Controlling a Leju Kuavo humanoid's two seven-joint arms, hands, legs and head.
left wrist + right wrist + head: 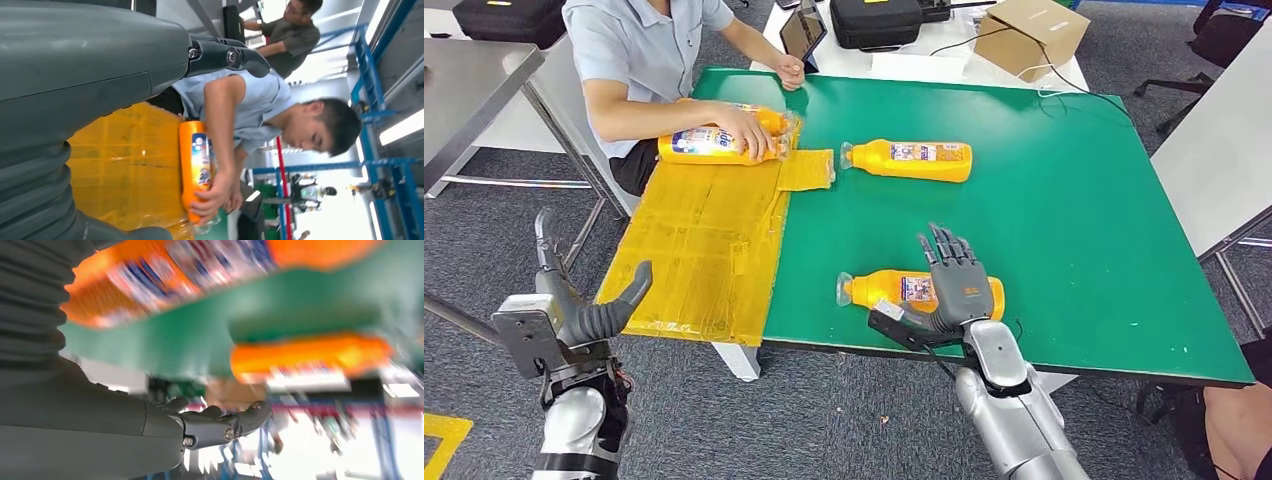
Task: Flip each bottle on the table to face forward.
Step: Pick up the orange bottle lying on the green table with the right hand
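Four orange bottles lie on their sides on the green table. The near bottle rests close to the front edge, cap to the left, label up. My right hand hovers over its base end with fingers spread and holds nothing. In the right wrist view that bottle is a close blur and the middle bottle lies beyond. The middle bottle lies alone. A person's hand presses the far-left bottle, also seen as the held bottle. My left hand hangs open off the table's left side.
A yellow wrapped sheet covers the table's left end. The person sits at the far left corner beside a tablet. A cardboard box and black case stand behind. Grey tables flank both sides.
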